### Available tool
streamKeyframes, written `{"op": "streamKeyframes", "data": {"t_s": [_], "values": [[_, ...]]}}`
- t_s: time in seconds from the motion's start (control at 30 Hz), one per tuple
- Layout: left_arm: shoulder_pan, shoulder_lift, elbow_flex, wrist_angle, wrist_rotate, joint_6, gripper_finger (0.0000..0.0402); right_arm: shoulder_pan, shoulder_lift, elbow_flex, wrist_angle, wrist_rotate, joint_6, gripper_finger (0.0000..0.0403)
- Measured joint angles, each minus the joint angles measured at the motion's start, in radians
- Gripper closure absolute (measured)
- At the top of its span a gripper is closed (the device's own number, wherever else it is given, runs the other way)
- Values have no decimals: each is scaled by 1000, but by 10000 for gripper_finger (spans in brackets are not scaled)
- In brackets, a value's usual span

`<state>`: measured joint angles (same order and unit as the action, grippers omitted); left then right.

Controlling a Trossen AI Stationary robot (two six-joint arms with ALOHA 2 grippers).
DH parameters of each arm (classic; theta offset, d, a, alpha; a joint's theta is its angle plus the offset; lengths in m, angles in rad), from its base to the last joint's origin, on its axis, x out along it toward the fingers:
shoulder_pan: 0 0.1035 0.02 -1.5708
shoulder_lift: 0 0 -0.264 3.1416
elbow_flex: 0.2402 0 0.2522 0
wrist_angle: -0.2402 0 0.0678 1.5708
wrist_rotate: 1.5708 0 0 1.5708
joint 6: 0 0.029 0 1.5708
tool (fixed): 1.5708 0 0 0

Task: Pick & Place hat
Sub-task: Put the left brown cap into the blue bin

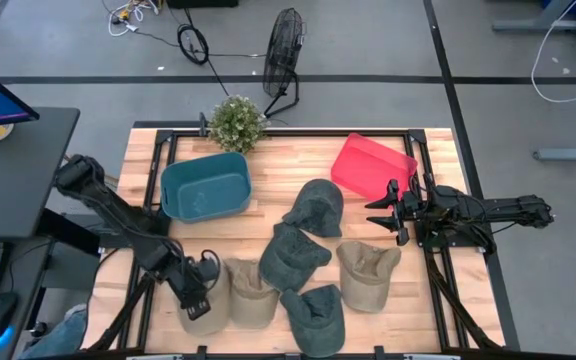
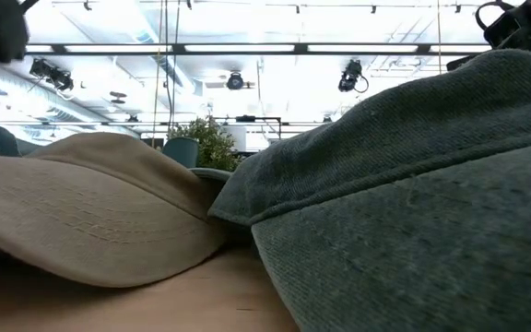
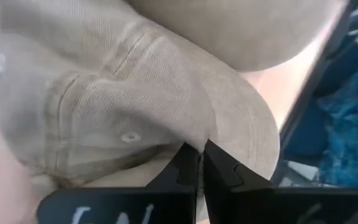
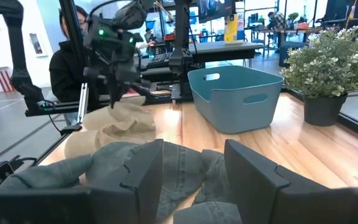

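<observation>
A: From above, where is the left gripper (image 1: pixel 198 297)?

B: At about seven o'clock on the table (image 1: pixel 438 300), down on the leftmost beige hat (image 1: pixel 211 295). The arm and gripper cover much of that hat, so only its right part shows clearly. Its long axis is hard to judge here.

A: And the rest of the hats?

B: Two more beige hats, one (image 1: pixel 251 290) just beside the first and one (image 1: pixel 368 272) toward five o'clock with its brim pointing to six o'clock. Three grey-green hats (image 1: pixel 293 258) crowd the centre and six o'clock, overlapping. The teal bin (image 1: pixel 206 186) sits at ten o'clock, the red tray (image 1: pixel 372 164) at one o'clock, a potted plant (image 1: pixel 236 122) at twelve.

A: The right gripper (image 1: pixel 381 215)?

B: At three o'clock, fingers parted, holding nothing.

A: The table-level camera?

B: Partly blocked: a beige hat (image 2: pixel 90 217) and a grey-green hat (image 2: pixel 413 203) fill its lower half, both cut off at the edges.

A: Left wrist camera?

B: The fingers (image 3: pixel 219 177) are pinched together on the beige cloth where crown meets brim (image 3: pixel 253 124); a stitched eyelet (image 3: pixel 128 137) shows on the crown.

A: Right wrist camera?

B: Its own fingers (image 4: pixel 250 171) stand apart above grey-green hats (image 4: pixel 179 165). Across the table the left arm is bent over the beige hat (image 4: pixel 120 127), and a person in dark clothing (image 4: pixel 67 68) stands behind it, half hidden by it
</observation>
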<state>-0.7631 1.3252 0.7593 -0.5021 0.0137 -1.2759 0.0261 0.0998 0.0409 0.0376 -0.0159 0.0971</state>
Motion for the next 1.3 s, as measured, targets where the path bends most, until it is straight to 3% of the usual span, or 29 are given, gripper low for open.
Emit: {"op": "streamKeyframes", "data": {"t_s": [0.27,0.43,0.53,0.77,1.17,1.3], "values": [[34,-163,0,-11,-123,148,395,0,0,0,4,0,0,230],[90,-231,0,-12,-323,319,393,0,0,0,26,0,-1,230],[148,-257,0,-12,-384,400,392,0,0,0,34,0,-3,230],[269,-307,0,-14,-421,431,394,0,0,0,37,0,-1,230],[456,-441,0,-153,-714,457,395,0,0,0,37,0,-1,230],[546,-456,0,-199,-753,424,396,0,0,0,37,0,-1,230]]}}
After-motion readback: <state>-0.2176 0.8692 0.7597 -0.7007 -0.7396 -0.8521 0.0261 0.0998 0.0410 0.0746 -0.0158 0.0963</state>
